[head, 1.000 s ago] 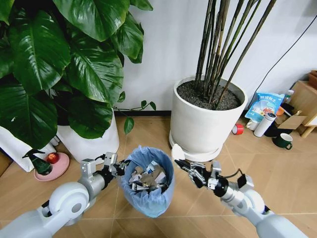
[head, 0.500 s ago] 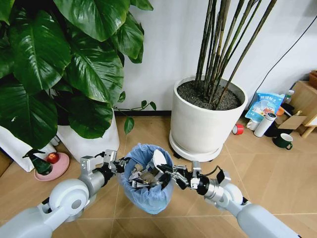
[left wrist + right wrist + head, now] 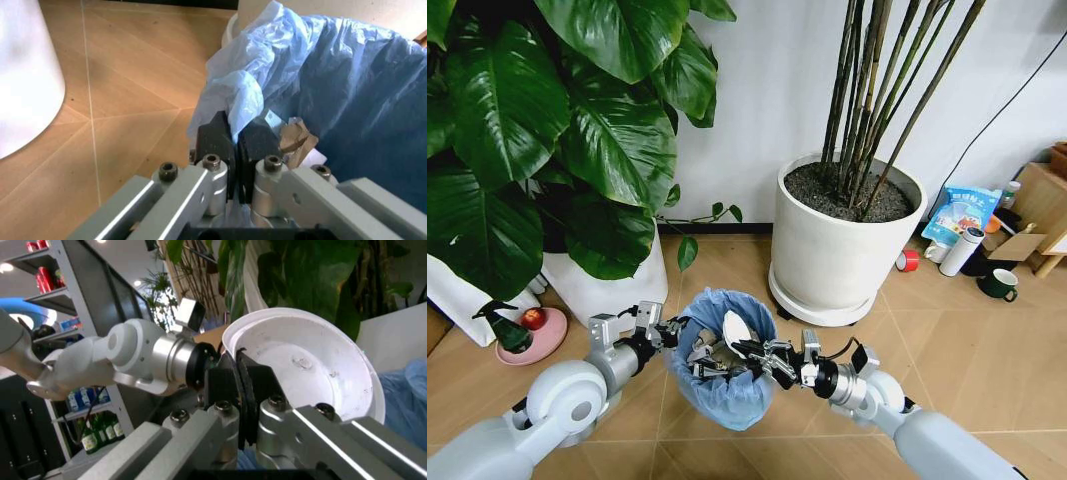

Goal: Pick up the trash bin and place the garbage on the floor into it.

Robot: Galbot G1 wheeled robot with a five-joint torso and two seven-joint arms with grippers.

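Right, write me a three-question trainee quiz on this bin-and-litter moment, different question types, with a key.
1. True or false: the left gripper is shut on the rim of the small round trash bin lined with a crinkled light-blue plastic bag.
2. Multiple choice: the right gripper holds (A) a red crinkled wrapper, (B) a white round disc, (C) a green spray bottle.
3. Fill the blank: the right gripper is above the bin's ____.

Key:
1. True: in the left wrist view its fingers pinch the bag-covered rim.
2. B: the white round disc is clamped at its edge between the fingers.
3. Opening, over the paper scraps already inside.
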